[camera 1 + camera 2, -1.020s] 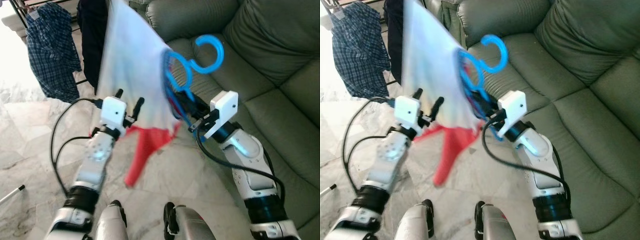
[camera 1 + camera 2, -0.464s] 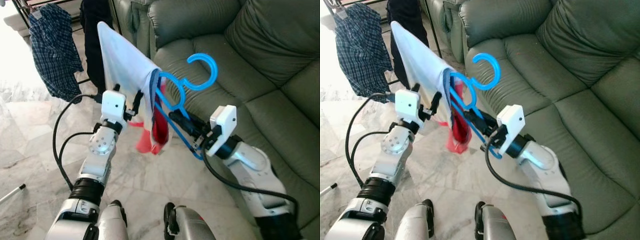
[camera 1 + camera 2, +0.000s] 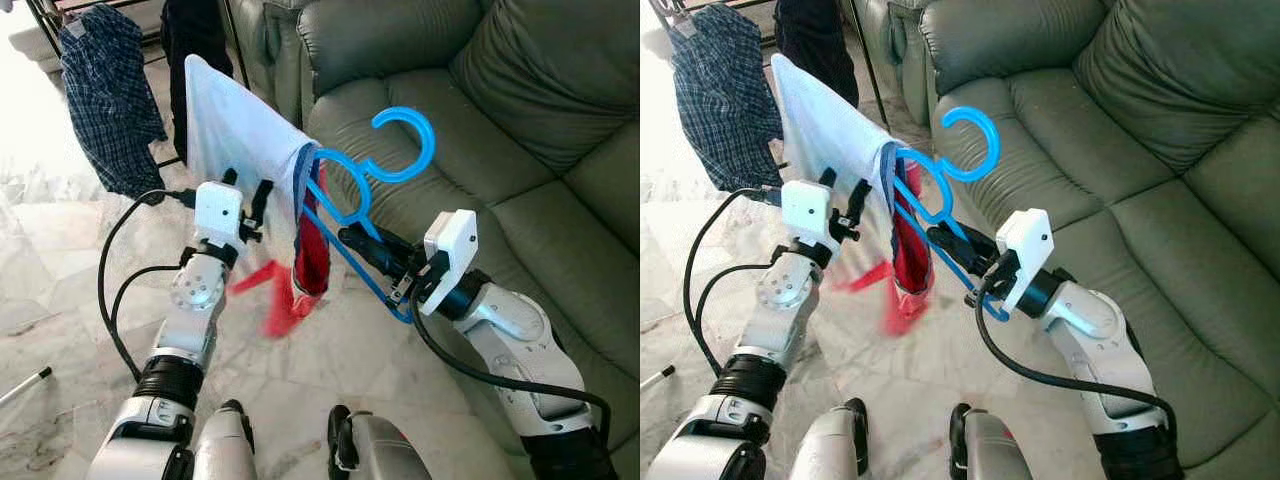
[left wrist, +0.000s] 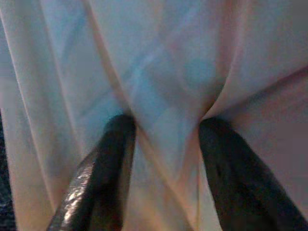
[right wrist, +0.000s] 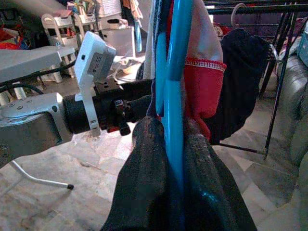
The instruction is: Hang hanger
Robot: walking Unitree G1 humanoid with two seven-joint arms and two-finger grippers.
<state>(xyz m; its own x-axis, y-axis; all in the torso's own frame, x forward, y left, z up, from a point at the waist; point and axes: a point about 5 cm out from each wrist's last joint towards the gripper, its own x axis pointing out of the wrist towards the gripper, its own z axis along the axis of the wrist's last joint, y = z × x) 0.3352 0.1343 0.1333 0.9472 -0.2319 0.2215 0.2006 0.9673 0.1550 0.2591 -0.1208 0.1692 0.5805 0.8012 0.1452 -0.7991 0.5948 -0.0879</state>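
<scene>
A blue plastic hanger (image 3: 405,140) stands hook-up in front of me, and my right gripper (image 3: 352,238) is shut on its sloping shoulder arm. The right wrist view shows the blue bar pinched between the black fingers (image 5: 144,159). A white garment (image 3: 235,135) with a red part (image 3: 312,265) hangs over the hanger, stretching up and to the left. My left gripper (image 3: 247,185) is open, its two fingers against the white cloth (image 4: 163,72), a fold lying between them. A red tail (image 3: 262,290) of the garment swings below, blurred.
A grey-green leather sofa (image 3: 520,120) takes up the right and back. At the back left stands a drying rack pole (image 3: 238,50) with a plaid shirt (image 3: 105,90) and a dark garment (image 3: 195,40). Marble floor (image 3: 60,300) lies below, with a white stick (image 3: 25,387) on it.
The hanger has come lower and steadier than a second ago. The white cloth has spread to the left with my left gripper, and the red tail has swung out to the lower left.
</scene>
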